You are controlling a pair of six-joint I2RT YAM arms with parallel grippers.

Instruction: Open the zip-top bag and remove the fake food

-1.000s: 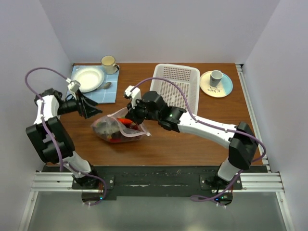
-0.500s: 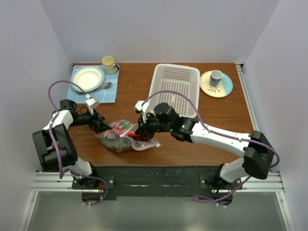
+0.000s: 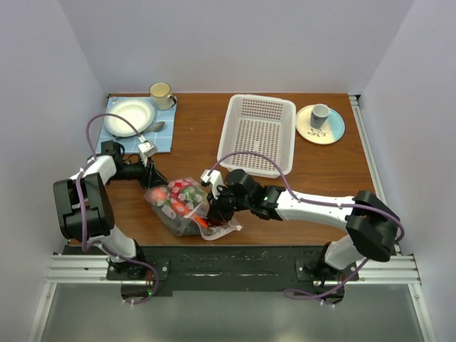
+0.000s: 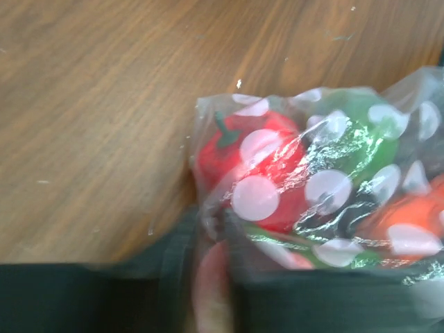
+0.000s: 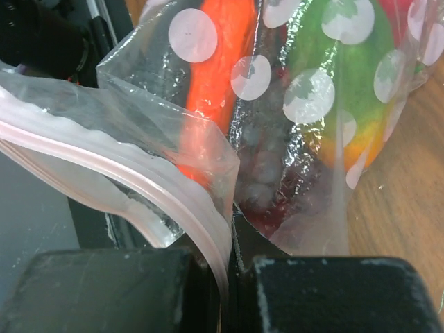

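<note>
Zip-top bag (image 3: 182, 208) lies on the surface nearside of the basket (image 3: 260, 132), fake food (image 3: 178, 198) inside. My right hand (image 3: 215, 204) pinches the zip strip (image 5: 132, 177). My left hand (image 3: 152, 181) straddles the opposite corner, grip unconfirmed. Opening step: next, pull the lips apart.

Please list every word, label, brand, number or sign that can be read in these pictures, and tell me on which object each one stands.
No text can be read in any view.
The bag: only plain pale dots, no letters.
The plate at the far right: dark marks beside the cup, too small to tell whether they are writing or pattern.
</note>
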